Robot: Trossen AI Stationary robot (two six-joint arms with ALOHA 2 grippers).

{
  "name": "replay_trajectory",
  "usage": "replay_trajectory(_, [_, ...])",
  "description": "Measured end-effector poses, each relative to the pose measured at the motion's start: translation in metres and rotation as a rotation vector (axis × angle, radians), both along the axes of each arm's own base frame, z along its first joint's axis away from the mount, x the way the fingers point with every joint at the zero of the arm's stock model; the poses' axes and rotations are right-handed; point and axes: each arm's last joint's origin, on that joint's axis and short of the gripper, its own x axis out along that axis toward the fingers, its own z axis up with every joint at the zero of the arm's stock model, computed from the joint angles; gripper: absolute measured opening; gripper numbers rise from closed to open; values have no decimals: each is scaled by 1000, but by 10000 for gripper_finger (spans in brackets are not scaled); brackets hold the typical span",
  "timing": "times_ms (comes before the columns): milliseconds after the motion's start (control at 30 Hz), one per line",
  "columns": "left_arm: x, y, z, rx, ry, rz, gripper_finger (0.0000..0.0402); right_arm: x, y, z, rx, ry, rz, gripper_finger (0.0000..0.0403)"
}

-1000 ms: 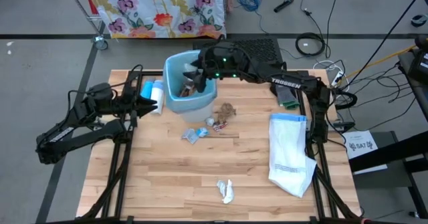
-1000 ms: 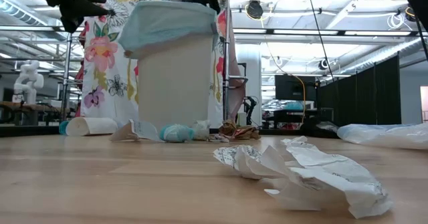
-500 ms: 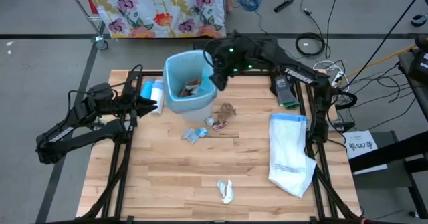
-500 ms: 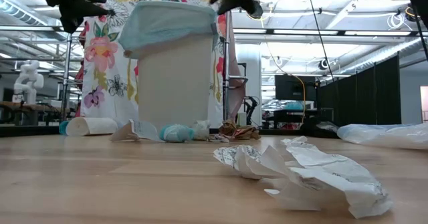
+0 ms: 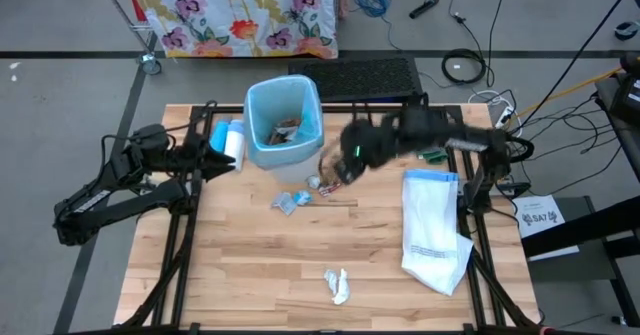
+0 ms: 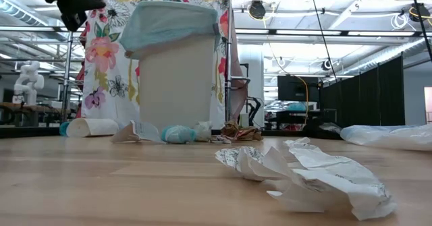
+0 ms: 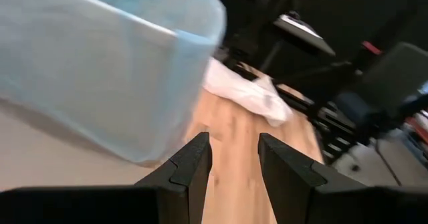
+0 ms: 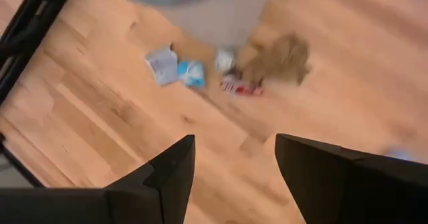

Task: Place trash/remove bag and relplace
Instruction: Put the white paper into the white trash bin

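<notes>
I am working the right gripper [image 5: 340, 167] above the desk [image 5: 250, 265], just in front of the bin [image 5: 283, 125]. Its jaws are standing apart and holding nothing, and in the right wrist view the brown scrap [image 8: 279, 59] is lying below them, beside a small red-and-white wrapper [image 8: 237, 87]. The left gripper [image 5: 228, 159] is waiting at the bin's left side, jaws parted and empty, close to the blue-and-white cylinder [image 5: 233, 138].

I am judging the task as partly done. Some trash [image 5: 285, 131] is already sitting inside the bin, which is lined with the light-blue bag [image 6: 172, 22], its hem folded over the rim. Left on the desk are a cluster in front of the bin, namely the brown scrap, the wrapper, a white ball [image 8: 225, 59] and 2 bluish pieces [image 8: 176, 68], plus 1 white crumpled paper [image 5: 338, 285] well apart toward the near edge.

The bag swap is not begun: the white replacement bag [image 5: 432, 229] is lying flat on the right side of the desk, untouched.
</notes>
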Motion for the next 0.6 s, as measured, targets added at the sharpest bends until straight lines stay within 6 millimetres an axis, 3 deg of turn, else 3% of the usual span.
replay_trajectory(167, [0, -3, 0, 23, -14, -98, 130, 16, 67, -27, 65, 18, -143, 199])
replay_trajectory(367, [0, -3, 0, 16, -9, -102, 130, 34, 143, -79, 135, 74, -289, 199])
replay_trajectory(500, [0, -4, -1, 0, -8, -146, 130, 48, 184, -119, 165, 73, -330, 199])
replay_trajectory(600, [-1, -5, -1, -9, -15, -182, 130, 59, 204, -147, 182, 73, -364, 199])
